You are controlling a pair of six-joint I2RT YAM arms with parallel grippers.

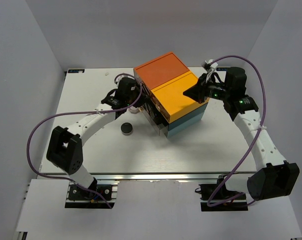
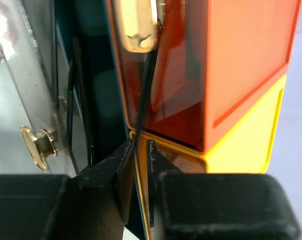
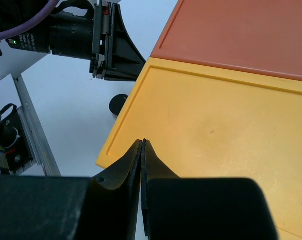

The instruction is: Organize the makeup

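Thin black stick (image 2: 143, 95) is pinched between the fingertips of the left gripper (image 2: 137, 150); the jaws are nearly together, with only the stick's width between them; the stick rises from the tips across the translucent orange drawer front (image 2: 176, 75), and its upper end is lost under a rounded gold knob (image 2: 136, 22); I cannot tell whether it touches the drawer face.

Round black compact (image 1: 126, 129) sits alone on the table, near the front left corner of the large plastic drawer box in orange, yellow and teal (image 1: 176, 90), and apart from it.

Left of the gripper, a clear drawer front carrying a second gold knob (image 2: 38, 145) stands out from the box; dark teal interior behind it; contents too dim to name.

White flat table (image 1: 91, 155), faint wood grain; plain grey walls (image 1: 31, 50) on three sides; aluminium rail along the near edge with both arm bases on it.

Right gripper (image 3: 143, 145) is over the yellow top of the box, close to its middle; fingers pressed together, nothing between them; I cannot tell whether the tips touch the lid.
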